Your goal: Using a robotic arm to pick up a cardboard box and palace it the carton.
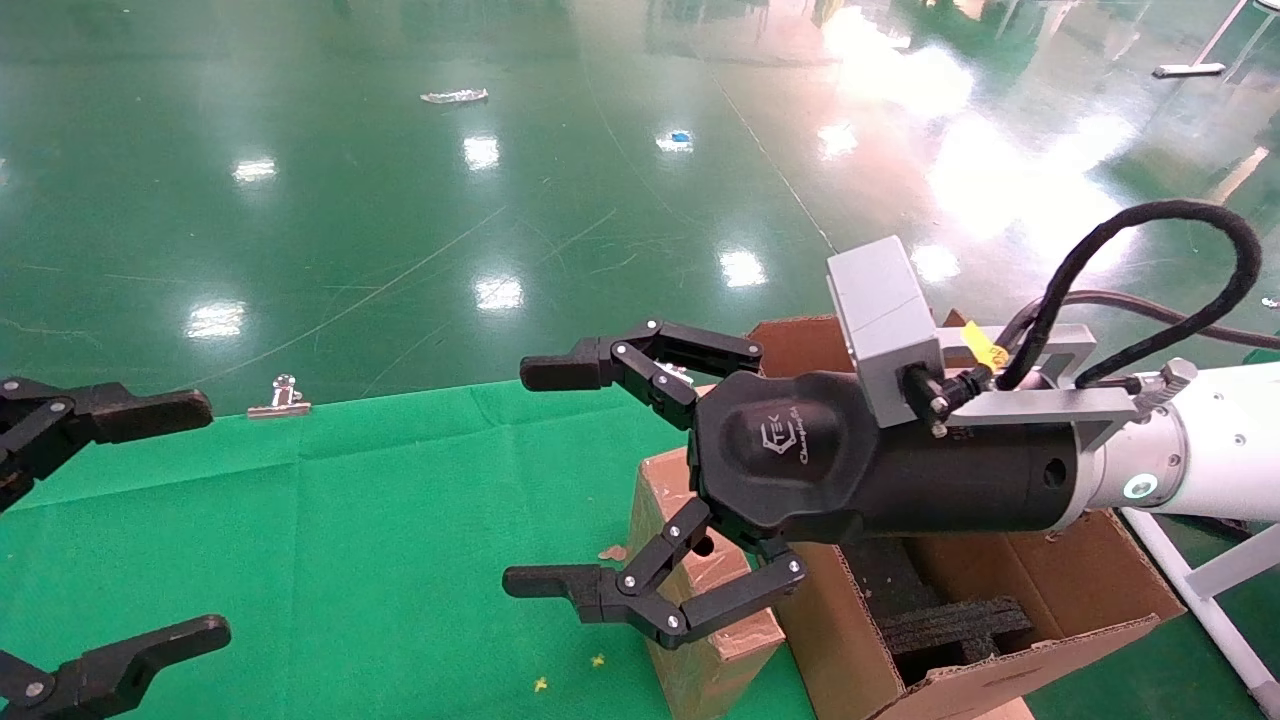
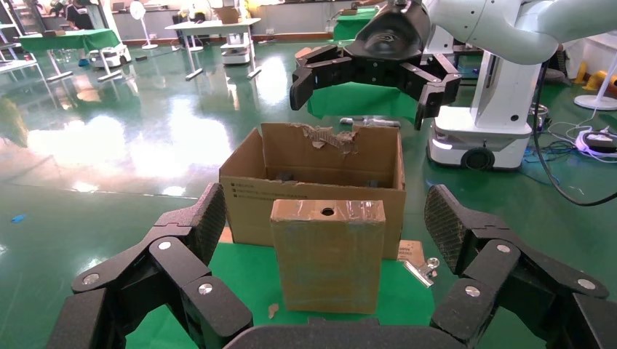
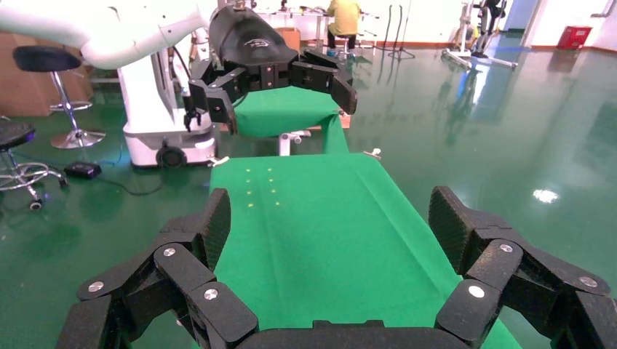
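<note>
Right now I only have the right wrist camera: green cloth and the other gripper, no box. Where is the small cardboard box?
Observer: In the head view the cardboard box stands upright on the green table, under the right gripper, outside your frame.
Operator: Am I touching it?
Observer: No. The left wrist view shows your gripper open and hanging well above the box.
Operator: And the carton?
Observer: The carton sits close beside the box on its right in the head view, with its top open and black foam inside. The left gripper is parked open at the table's left.
</note>
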You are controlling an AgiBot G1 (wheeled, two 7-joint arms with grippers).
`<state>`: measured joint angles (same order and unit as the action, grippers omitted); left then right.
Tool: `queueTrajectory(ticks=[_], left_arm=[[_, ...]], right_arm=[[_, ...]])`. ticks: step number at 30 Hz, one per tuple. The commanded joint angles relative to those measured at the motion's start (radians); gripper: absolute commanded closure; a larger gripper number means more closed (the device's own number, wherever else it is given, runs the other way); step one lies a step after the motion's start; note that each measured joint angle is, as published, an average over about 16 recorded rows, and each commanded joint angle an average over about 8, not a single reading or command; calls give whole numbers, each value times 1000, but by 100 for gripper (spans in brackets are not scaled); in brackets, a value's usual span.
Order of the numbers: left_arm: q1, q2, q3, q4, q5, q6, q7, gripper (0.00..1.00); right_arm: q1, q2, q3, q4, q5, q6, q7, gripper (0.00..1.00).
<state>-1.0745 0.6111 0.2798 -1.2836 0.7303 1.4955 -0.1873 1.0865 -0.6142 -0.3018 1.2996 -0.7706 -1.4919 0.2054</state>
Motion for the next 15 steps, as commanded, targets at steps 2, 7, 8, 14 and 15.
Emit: queueTrajectory(ticks=[2,7,8,14,15], left_arm=[[0,0,0,0,0,0,0,0],[0,0,1,1,0,0,0,0],[0,0,1,1,0,0,0,0],[-1,0,1,1,-1,0,1,0],[-1,0,1,1,-1,0,1,0]], right_arm=[[4,0,-10,9,-19,2,7,0],[71,-25,-88,37,-156,-1,77,0],[93,-34,-109,40,-193,-7,93,0],[253,-101,-250,47,-421,-59,171,0],[281,-111,-275,47,-455,-66,180,0]])
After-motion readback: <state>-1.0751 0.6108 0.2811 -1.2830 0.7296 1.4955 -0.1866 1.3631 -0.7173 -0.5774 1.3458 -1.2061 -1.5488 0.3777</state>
